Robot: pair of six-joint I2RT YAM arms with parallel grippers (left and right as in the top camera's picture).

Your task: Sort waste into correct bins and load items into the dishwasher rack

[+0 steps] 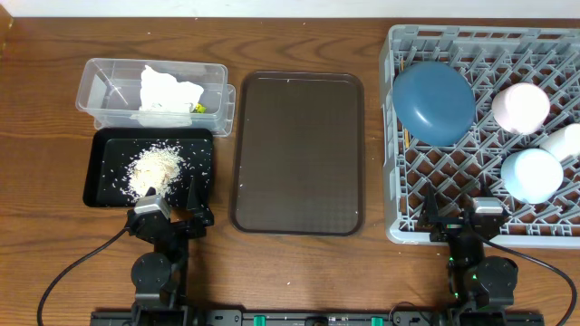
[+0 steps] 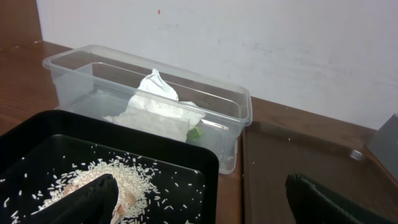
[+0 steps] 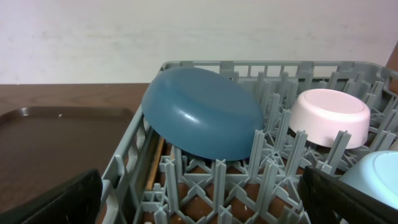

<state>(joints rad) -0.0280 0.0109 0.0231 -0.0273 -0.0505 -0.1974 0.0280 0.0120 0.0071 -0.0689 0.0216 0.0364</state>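
Grey plastic lattice rack (image 1: 395,154) — glossy dark blue bowl (image 1: 433,101) tilted among pegs. Jaws spread wide, empty, on left gripper (image 1: 172,196) and right gripper (image 1: 457,214).

Left to right on the surface (image 1: 45,226): two bins, serving tray (image 1: 297,154), rack (image 1: 399,226).
Far left, tub (image 1: 95,86) holds tissue (image 1: 168,91), with wrapper (image 1: 199,108) at its right end. Just before it, shallow tray (image 1: 100,186) holds rice scraps (image 1: 154,167). In rack: blue bowl far left, chopsticks (image 3: 155,163) between blue bowl and left wall, far bowl (image 1: 520,107) to blue bowl's right, cup (image 1: 564,140) and near bowl (image 1: 531,175) before that.
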